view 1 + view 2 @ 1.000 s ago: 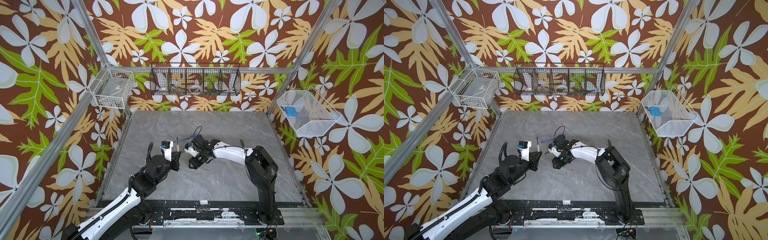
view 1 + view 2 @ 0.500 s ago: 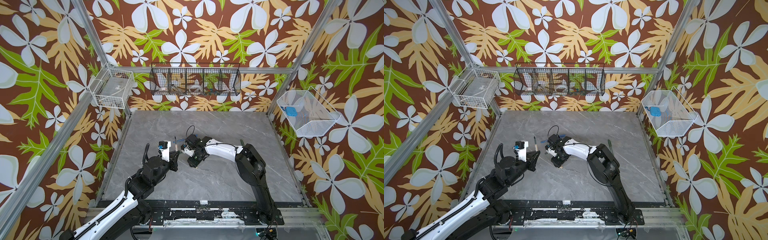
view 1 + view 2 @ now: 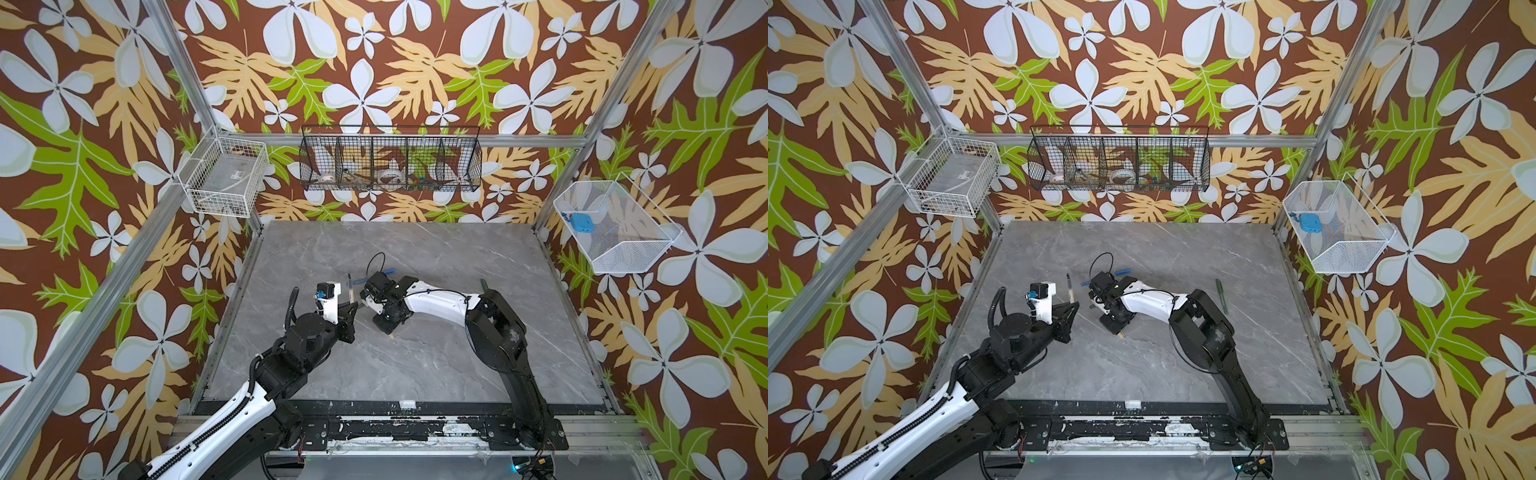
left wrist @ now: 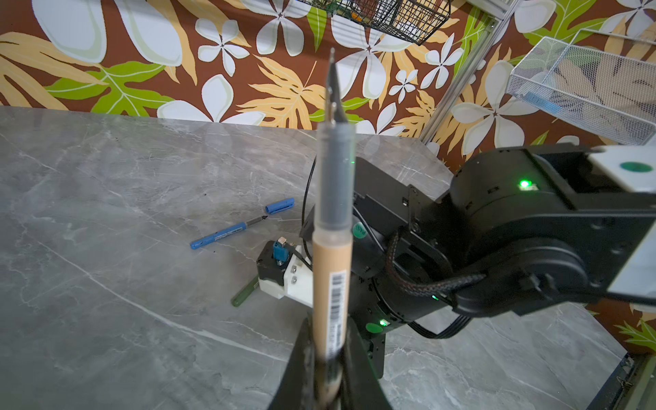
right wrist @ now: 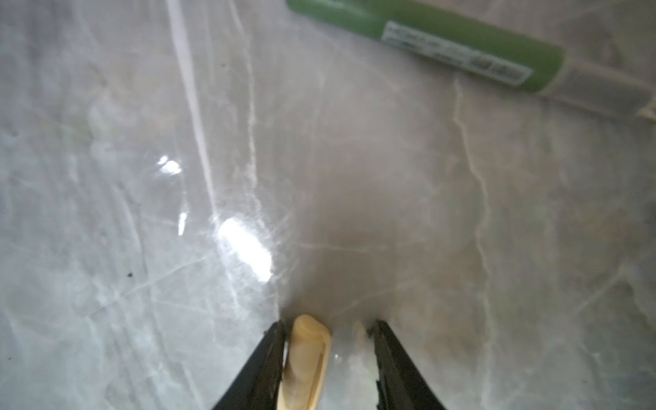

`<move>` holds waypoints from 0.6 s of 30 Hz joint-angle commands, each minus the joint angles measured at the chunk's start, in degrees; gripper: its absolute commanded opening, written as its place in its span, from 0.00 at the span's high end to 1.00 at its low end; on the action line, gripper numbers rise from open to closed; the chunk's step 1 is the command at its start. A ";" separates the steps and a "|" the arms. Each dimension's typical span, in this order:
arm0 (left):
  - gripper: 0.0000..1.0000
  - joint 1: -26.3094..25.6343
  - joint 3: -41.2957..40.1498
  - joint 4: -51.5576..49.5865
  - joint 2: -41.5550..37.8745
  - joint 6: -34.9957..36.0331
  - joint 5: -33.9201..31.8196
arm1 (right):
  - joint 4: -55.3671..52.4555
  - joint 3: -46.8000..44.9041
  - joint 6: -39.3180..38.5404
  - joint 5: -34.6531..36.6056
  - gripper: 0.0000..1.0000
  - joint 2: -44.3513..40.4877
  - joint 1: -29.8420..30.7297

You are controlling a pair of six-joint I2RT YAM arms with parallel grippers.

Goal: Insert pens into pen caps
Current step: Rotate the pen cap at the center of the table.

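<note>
**Ana:** Starting at the left, what is the risk there?

**Ben:** The left gripper [image 4: 328, 342] is clamping the tan pen [image 4: 332, 220] low on its barrel. The pen is standing nearly upright, with its dark tip pointing up. Because most of the barrel is standing free above the grip, a sideways push on the tip would probably lever the pen over in the jaws and spoil the line-up.

**Ana:** And to the right of it?

**Ben:** The right gripper [image 5: 328, 324] is reaching down to the grey table [image 5: 142, 177]. Its jaws are standing partly apart and straddling the tan cap [image 5: 308, 342]. The cap is lying against one jaw, and bare table is showing between it and the other jaw. Since it is sitting off-centre, closing jaws might roll it away or pinch it askew. A crooked cap would then meet the pen tip at an angle. Which end of the cap is open cannot be told.

**Ana:** Is anything else lying nearby?

**Ben:** A green pen [image 5: 461, 46] is lying on the table beyond the right jaws, near them but not touching. A careless sweep could knock it away.
</note>
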 commanded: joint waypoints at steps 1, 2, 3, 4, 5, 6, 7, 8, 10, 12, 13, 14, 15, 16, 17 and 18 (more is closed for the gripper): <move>1.00 0.01 0.22 0.42 0.32 0.30 -0.32 | -1.54 -0.67 2.87 1.96 0.58 0.68 -0.83; 1.00 0.01 0.21 0.52 0.41 0.16 -0.14 | -1.28 -0.80 3.27 1.89 0.58 0.48 -1.02; 1.00 0.01 0.21 0.51 0.49 0.09 0.10 | -1.05 -1.01 3.54 1.80 0.58 0.21 -1.04; 1.00 0.01 0.28 0.60 0.58 0.08 0.33 | -0.71 -1.34 3.99 1.18 0.58 -0.09 -1.03; 1.00 0.01 0.30 0.60 0.73 0.11 0.42 | -0.35 -1.74 4.62 0.12 0.58 -0.45 -1.05; 1.00 0.01 0.30 0.60 0.75 0.03 0.42 | -0.21 -2.16 5.28 -0.68 0.58 -0.79 -0.91; 1.00 0.01 0.25 0.60 0.83 0.04 0.43 | 0.09 -2.78 5.92 -1.34 0.57 -1.22 -0.77; 1.00 0.01 0.21 0.69 0.83 -0.03 0.41 | 0.07 -3.20 6.84 -1.38 0.57 -1.66 -0.57; 1.00 0.01 0.12 0.93 0.77 -0.20 0.55 | -0.38 -4.14 9.12 -1.28 0.56 -2.69 -0.48; 1.00 0.01 -0.05 1.17 0.75 -0.31 0.78 | 0.69 -5.90 11.65 -0.66 0.55 -5.01 -0.46; 1.00 0.01 -0.13 1.37 0.82 -0.39 0.77 | 1.68 -6.97 12.97 -0.18 0.54 -6.62 -0.50; 1.00 0.01 -0.23 1.47 0.84 -0.34 0.72 | 2.69 -7.96 14.35 0.59 0.52 -8.34 -0.55; 1.00 0.01 -0.32 1.64 0.83 -0.31 0.69 | 3.49 -8.69 15.28 1.35 0.52 -9.70 -0.59; 1.00 0.01 -0.36 1.77 0.91 -0.29 0.66 | 4.33 -9.51 16.34 1.92 0.51 -11.14 -0.59; 1.00 0.01 -0.32 1.85 0.92 -0.12 0.67 | 5.07 -10.39 17.34 1.93 0.50 -12.42 -0.59; 1.00 0.01 -0.32 1.92 1.01 -0.05 0.74 | 5.61 -11.05 18.05 1.53 0.49 -13.09 -0.58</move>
